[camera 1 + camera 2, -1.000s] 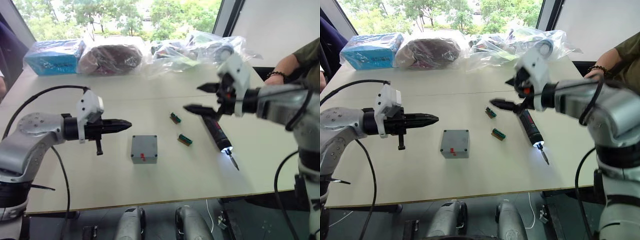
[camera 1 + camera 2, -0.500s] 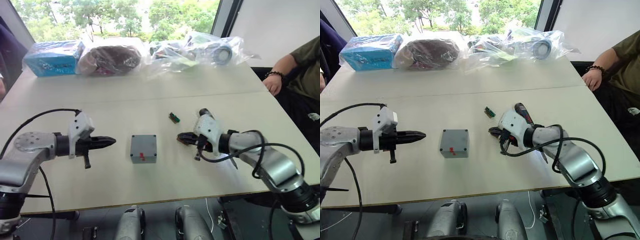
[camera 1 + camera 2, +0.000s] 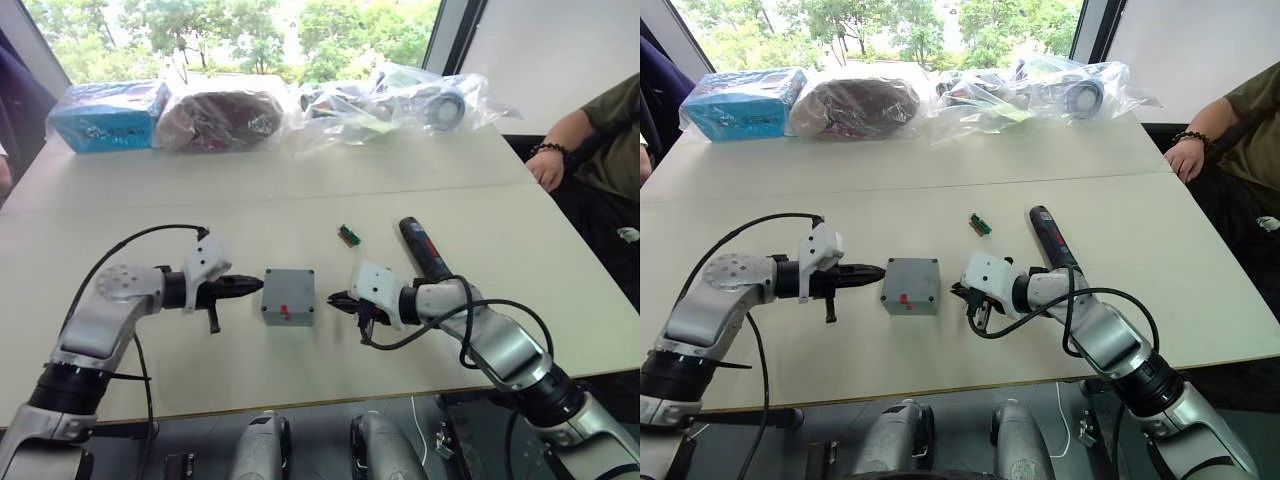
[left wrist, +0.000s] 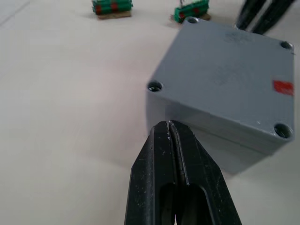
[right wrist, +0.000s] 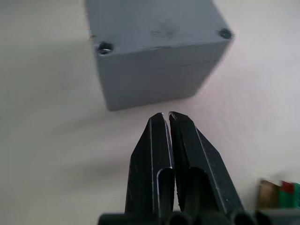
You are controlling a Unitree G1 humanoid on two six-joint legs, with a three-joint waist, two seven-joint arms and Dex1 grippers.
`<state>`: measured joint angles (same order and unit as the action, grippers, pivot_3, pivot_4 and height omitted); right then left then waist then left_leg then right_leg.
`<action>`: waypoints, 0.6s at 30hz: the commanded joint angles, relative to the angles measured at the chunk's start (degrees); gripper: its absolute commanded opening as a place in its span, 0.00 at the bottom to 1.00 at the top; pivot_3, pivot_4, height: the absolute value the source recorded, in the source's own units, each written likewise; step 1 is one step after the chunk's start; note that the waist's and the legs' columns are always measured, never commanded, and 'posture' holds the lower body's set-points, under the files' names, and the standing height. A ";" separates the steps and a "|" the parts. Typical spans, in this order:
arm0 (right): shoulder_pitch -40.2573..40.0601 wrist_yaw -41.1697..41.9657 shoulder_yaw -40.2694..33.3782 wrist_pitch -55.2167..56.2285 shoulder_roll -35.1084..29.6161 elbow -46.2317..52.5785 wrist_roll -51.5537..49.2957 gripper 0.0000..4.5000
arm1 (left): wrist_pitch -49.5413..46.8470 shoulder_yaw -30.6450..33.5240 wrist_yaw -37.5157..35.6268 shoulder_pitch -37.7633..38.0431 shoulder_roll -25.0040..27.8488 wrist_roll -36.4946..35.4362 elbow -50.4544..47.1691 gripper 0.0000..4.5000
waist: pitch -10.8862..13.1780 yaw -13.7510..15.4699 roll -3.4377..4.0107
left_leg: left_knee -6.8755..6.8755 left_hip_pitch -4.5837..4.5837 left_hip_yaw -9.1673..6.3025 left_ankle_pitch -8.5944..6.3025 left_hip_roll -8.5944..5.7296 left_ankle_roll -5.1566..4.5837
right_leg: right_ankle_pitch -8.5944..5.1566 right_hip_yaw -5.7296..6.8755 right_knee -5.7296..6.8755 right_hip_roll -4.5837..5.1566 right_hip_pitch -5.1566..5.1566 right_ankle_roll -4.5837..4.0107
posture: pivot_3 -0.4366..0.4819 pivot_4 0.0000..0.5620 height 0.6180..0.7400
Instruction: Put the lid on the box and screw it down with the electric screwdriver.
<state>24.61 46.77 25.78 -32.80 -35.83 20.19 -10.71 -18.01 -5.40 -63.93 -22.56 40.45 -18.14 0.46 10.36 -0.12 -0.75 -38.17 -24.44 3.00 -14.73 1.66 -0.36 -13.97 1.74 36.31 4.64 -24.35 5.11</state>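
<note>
The grey lid (image 3: 288,288), with a small red mark, sits on top of the grey box (image 4: 201,136) in the middle of the table. My left gripper (image 3: 255,284) is shut and empty, its tip just off the box's left wall. My right gripper (image 3: 332,299) is also shut and empty, and points at the box's right wall (image 5: 154,79) from a short way off. The black electric screwdriver (image 3: 425,248) with a red band lies flat on the table behind my right forearm, untouched.
A small green piece (image 3: 349,235) lies behind the box, and another (image 5: 281,199) sits by my right gripper. A blue packet (image 3: 108,115) and plastic bags (image 3: 390,100) line the far edge. A person's arm (image 3: 570,150) rests at the table's right side.
My right gripper has come down from above the screwdriver, shut, and moved left to the box's right side. My left gripper has come down to the box's left side.
</note>
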 commanded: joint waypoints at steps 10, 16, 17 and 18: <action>3.04 4.49 0.64 0.48 0.09 1.21 2.88 0.03 | 6.02 -2.26 -2.64 -6.27 -3.03 3.95 8.36 0.00 | -0.01 0.64 -0.02 | -0.04 0.02 0.10 0.00 -0.01 0.00 | 0.00 0.03 0.06 -0.03 0.01 0.00 | 0.48 0.27 1.00; 4.58 7.22 -4.42 -0.37 -4.39 3.20 1.87 0.03 | 4.66 0.18 -6.66 -2.55 3.53 2.84 5.20 0.00 | -0.01 0.57 -0.02 | -0.05 0.02 0.09 0.00 0.01 0.00 | 0.00 0.03 0.08 -0.02 0.00 0.00 | 0.48 0.27 1.00; 4.83 7.31 -5.12 -0.10 -4.70 2.96 1.85 0.03 | 4.04 0.47 -7.20 -1.70 4.52 2.28 4.02 0.00 | -0.01 0.52 -0.02 | -0.05 0.02 0.08 0.00 0.01 0.00 | 0.00 0.03 0.08 -0.02 0.00 0.00 | 0.48 0.27 1.00; 5.10 7.28 -5.73 0.16 -4.93 2.59 2.06 0.03 | 3.42 0.90 -7.58 -0.76 5.34 1.65 2.71 0.00 | -0.01 0.54 -0.02 | -0.05 0.03 0.08 0.00 0.03 0.00 | 0.00 0.03 0.08 -0.02 0.00 0.00 | 0.48 0.27 1.00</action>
<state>28.01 53.80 22.31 -33.49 -40.57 21.09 -8.21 -13.83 -6.70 -70.39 -24.12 44.67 -14.55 6.88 10.35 0.42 -0.77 -38.22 -24.42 3.08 -14.73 1.69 -0.36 -13.97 1.78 36.38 4.62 -24.36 5.11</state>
